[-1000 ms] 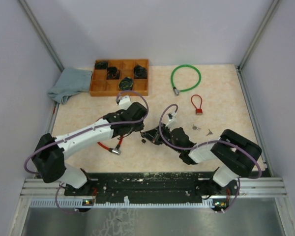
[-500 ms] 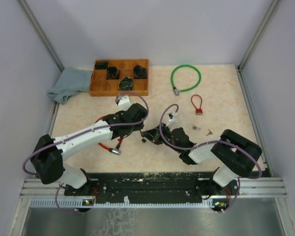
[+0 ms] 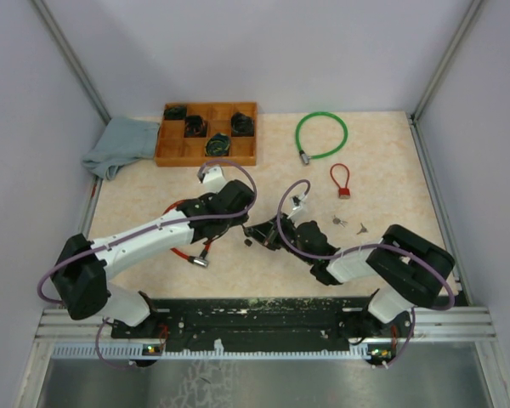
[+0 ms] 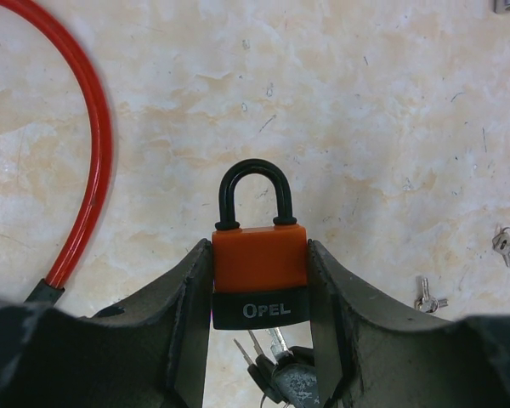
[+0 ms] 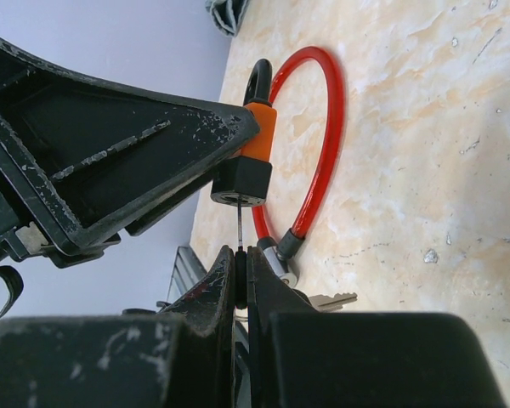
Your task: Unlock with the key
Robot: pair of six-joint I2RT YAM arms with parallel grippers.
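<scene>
Barely anything's moved this past second: our left claw (image 4: 259, 255) stays clamped on the orange padlock (image 4: 259, 268) mid-table (image 4: 391, 127), while our right claw (image 5: 239, 259) pinches the key (image 5: 239, 228) at the keyhole, so we're probably mid-insertion.

Orange padlock (image 4: 259, 263) — closed, key (image 5: 239, 226) at keyhole

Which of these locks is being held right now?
The orange padlock with the black shackle, stamped OPEL, clamped between the fingers of the left gripper. The green cable lock, the small red cable lock and the large red cable lock lie loose.
</scene>
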